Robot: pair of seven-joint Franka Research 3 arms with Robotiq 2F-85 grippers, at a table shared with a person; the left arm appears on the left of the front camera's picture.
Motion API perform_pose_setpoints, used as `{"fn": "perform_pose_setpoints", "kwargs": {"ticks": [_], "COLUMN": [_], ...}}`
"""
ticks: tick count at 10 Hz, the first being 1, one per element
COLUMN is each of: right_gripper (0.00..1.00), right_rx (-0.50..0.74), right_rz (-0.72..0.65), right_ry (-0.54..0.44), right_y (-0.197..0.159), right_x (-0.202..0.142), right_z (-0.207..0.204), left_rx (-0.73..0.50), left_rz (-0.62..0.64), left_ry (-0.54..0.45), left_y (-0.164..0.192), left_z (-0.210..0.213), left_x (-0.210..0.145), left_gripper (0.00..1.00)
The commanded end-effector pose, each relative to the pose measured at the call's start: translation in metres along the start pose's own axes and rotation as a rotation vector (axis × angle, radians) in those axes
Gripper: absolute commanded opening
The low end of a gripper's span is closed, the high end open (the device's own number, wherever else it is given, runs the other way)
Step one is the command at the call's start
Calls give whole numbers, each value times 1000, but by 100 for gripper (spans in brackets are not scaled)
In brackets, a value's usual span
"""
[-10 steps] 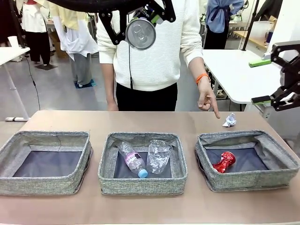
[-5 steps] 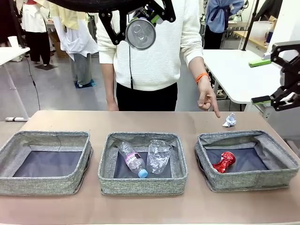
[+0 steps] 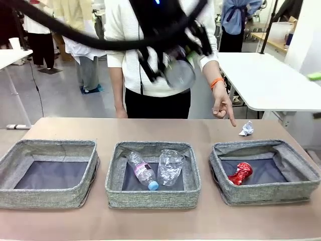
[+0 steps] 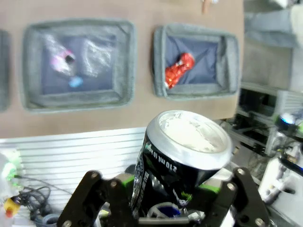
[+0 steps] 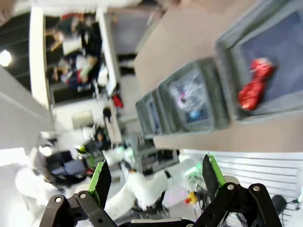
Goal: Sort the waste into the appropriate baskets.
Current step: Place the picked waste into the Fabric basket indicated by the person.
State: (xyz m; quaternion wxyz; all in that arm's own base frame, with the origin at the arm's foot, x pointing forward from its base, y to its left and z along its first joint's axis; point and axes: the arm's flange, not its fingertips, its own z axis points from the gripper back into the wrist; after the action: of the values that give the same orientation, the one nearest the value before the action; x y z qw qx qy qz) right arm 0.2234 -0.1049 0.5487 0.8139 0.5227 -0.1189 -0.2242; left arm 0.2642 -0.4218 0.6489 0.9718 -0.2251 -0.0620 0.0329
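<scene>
gripping a dark printed, silver-topped can [image 4: 182, 156], the left gripper [image 4: 165, 189] is seen high above the table. the right gripper [image 5: 156, 184] is held wide open and empty. the transport step is judged to be in hand. a crushed red can [image 3: 239, 173] is already lodged in the right grey woven fabric basket [image 3: 261, 193], so lowering over that basket and a release are called for next. a crumpled white paper ball [image 3: 245, 129] is left on the table beyond it.
</scene>
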Motion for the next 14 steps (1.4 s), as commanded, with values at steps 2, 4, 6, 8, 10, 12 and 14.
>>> {"fn": "perform_pose_setpoints", "kwargs": {"ticks": [2,4,6,8,10,12,14], "right_gripper": [100,100,100,100,100,100,100], "right_rx": [153,28,28,28,28,28,28], "right_rz": [-2,-26,-26,-26,-26,-26,-26], "right_ry": [-251,-104,-104,-104,-104,-104,-104], "right_y": [-35,-21,-21,-21,-21,-21,-21], "right_x": [-27,-9,-9,-9,-9,-9,-9], "right_z": [80,45,45,45,45,45,45], "left_rx": [-68,-91,-75,-43,-33,-31,-25], "left_rz": [-72,-143,-114,-107,-92,-91,-99], "left_ry": [27,120,112,146,158,150,146], "left_y": [-38,-86,-112,-117,-115,-115,-114], "left_z": [-114,-184,-232,-259,-262,-261,-262], "left_x": [5,42,60,55,53,53,52], "left_gripper": [0,0,0,0,0,0,58]}}
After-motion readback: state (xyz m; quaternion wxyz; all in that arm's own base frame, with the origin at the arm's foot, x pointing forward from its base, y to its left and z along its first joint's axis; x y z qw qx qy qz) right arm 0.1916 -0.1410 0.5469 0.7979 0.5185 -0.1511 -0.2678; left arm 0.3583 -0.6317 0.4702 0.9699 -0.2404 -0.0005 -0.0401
